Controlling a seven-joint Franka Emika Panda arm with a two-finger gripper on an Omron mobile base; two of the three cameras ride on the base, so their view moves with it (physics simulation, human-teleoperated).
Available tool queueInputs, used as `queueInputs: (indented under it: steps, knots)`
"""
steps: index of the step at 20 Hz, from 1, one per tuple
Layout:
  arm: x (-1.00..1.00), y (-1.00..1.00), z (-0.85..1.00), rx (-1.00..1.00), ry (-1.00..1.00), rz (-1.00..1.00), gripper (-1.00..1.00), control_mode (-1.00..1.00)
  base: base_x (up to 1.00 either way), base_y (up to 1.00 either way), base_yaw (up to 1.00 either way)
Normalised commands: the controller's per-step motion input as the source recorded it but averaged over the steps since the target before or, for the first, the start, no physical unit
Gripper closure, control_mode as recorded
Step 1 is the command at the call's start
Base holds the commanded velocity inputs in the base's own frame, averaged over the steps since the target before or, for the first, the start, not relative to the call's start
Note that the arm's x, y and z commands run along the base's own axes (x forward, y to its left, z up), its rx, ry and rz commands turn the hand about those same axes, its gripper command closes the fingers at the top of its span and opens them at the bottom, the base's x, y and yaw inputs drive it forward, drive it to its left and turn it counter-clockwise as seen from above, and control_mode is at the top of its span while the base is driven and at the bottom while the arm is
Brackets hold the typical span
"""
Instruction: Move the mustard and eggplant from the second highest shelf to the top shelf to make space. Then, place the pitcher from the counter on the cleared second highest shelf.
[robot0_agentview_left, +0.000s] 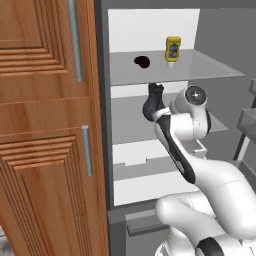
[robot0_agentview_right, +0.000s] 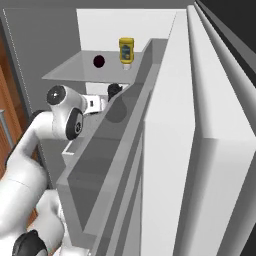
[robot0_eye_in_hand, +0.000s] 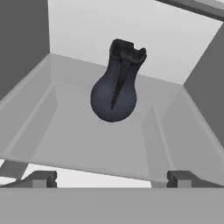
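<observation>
The yellow mustard (robot0_agentview_left: 173, 49) (robot0_agentview_right: 126, 50) and the small dark eggplant (robot0_agentview_left: 142, 61) (robot0_agentview_right: 99, 61) stand side by side on the top shelf (robot0_agentview_left: 210, 67) (robot0_agentview_right: 65, 72), eggplant to the left. One level down, the dark pitcher (robot0_eye_in_hand: 114, 87) (robot0_agentview_left: 154, 97) (robot0_agentview_right: 114, 91) stands on the second highest shelf (robot0_eye_in_hand: 65, 140) (robot0_agentview_left: 127, 117). In the hand view my gripper (robot0_eye_in_hand: 113, 177) is open, its fingertips (robot0_eye_in_hand: 41, 178) wide apart in front of the shelf's edge. It is clear of the pitcher, with nothing between the fingers.
Brown wooden cabinet doors (robot0_agentview_left: 45, 125) flank the fridge on the left. The open fridge door (robot0_agentview_right: 210, 150) with grey door shelves (robot0_agentview_left: 249, 120) stands close on the right. A white drawer bin (robot0_agentview_left: 145, 162) sits below the second shelf.
</observation>
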Motion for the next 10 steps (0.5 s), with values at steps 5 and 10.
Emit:
queueInputs:
  steps: [5, 10]
  knots:
    - [-0.96, 0.1, 0.0, -0.07, 0.14, 0.0, -1.0, -1.0, 0.0, 0.0, 0.0]
    - [-1.0, 0.2, 0.0, -0.03, 0.04, 0.0, -1.0, -1.0, 0.0, 0.0, 0.0]
